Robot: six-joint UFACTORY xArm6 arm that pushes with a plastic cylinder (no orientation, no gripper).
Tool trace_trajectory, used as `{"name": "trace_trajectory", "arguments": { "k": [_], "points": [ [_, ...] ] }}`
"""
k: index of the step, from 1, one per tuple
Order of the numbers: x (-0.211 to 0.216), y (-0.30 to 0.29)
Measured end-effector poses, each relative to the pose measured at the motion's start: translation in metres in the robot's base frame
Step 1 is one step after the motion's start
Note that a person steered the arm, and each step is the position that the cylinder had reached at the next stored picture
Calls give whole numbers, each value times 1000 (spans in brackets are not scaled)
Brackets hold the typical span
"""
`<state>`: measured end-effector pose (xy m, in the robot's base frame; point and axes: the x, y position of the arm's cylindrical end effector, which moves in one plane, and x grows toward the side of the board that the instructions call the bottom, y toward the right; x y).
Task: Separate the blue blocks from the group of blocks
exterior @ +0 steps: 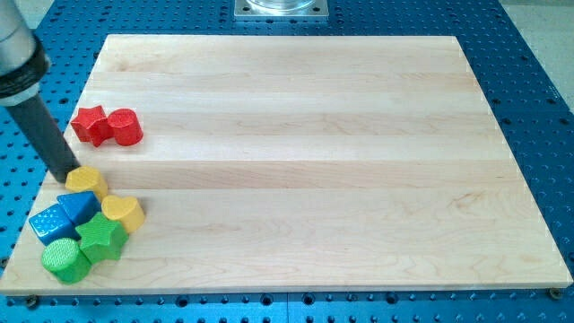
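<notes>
The landmark for every place here is the yellow heart block (123, 213), sitting near the board's lower left corner. Nearest the view's bottom, the green cylinder (65, 259) lies below and to the left of it, with the green star block (102, 238) just below-left and touching it. The 2 task pieces come next: a blue cube (48, 223) well to its left, and a second blue block (79, 207), angular but of unclear shape, immediately left and pressed against it. These 2 blues touch each other and are wedged between the greens and yellows. A yellow rounded block (87, 180) sits just above-left of the heart. Farther up, a red star block (90, 124) and a red cylinder (126, 126) stand touching each other, well apart from the cluster.

The arm carries no claw, only a rod, so nothing opens or clamps; its tip (66, 178) rests at the left edge of the yellow rounded block, above-left of the heart.

The blues look like light, rigid, smooth pieces that should slide readily on the wooden board (314, 161). Pushing a flat face centrally seems wisest, since an off-centre shove would likely spin them or drag neighbours along
</notes>
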<state>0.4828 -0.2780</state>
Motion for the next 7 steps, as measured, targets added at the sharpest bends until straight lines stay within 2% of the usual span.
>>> {"name": "trace_trajectory", "arguments": {
  "k": [2,3,4,5,7],
  "points": [
    [58,-10],
    [111,-10],
    [134,-7],
    [135,-5],
    [102,4]
  ]
}}
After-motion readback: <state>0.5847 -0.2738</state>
